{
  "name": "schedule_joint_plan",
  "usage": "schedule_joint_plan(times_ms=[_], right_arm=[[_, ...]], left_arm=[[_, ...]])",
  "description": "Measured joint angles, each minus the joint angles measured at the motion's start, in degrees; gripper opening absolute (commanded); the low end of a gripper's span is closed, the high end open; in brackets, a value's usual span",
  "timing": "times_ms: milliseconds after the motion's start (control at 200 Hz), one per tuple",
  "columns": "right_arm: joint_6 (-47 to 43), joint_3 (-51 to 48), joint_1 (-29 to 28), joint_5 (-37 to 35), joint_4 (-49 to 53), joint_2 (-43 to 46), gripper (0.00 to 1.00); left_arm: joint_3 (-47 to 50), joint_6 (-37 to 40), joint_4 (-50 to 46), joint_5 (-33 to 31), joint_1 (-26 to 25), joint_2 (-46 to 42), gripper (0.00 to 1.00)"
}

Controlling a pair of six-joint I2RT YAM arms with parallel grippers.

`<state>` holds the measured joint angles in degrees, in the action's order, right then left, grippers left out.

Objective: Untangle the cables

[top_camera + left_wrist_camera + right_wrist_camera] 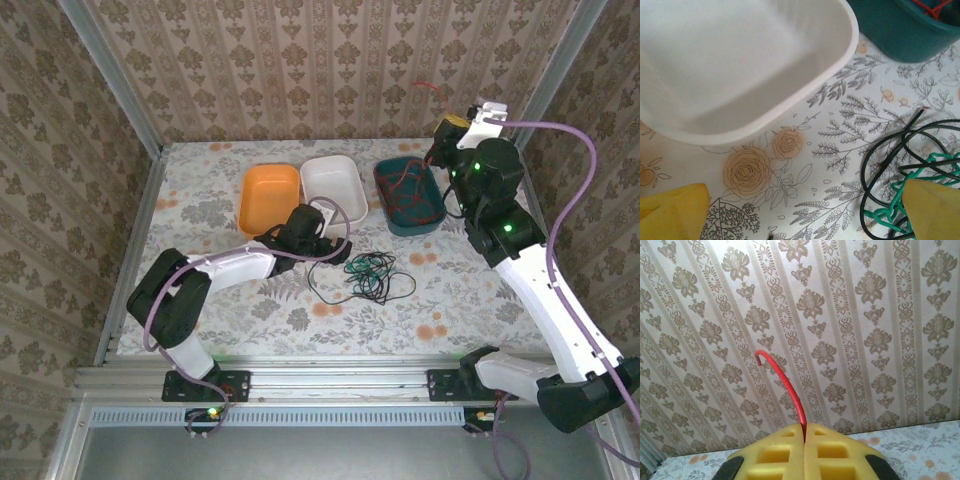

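Left gripper (805, 212) gapes wide beside the black and green cables (370, 272) at centre frame. Right gripper (805, 437), upper right, pinches a red cable (790, 385); more red lies in the teal tub (412, 229).

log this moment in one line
left gripper open over table | right gripper shut on red cable, raised | black and green cables tangled on table

White link shells and black joints make up the left arm (235, 265) and right arm (548, 290). Both trail lilac cables (583, 190). The yellow fingers (775, 455) carry square recessed pockets; green lights (508, 228) dot the right arm.
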<state>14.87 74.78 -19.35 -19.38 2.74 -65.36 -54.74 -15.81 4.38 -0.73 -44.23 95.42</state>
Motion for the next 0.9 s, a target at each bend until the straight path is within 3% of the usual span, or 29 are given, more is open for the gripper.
schedule_joint_plan(times_ms=[565,900], right_arm=[[-3.0,0.5,1.5,-8.3,-0.6,-20.1,0.0],[-1.2,0.0,4.6,-8.7,3.6,-25.1,0.0]], left_arm=[[0.9,-2.3,0.4,-3.7,0.0,-1.2,1.0],[1.5,-2.6,0.5,-3.8,0.0,-1.6,1.0]])
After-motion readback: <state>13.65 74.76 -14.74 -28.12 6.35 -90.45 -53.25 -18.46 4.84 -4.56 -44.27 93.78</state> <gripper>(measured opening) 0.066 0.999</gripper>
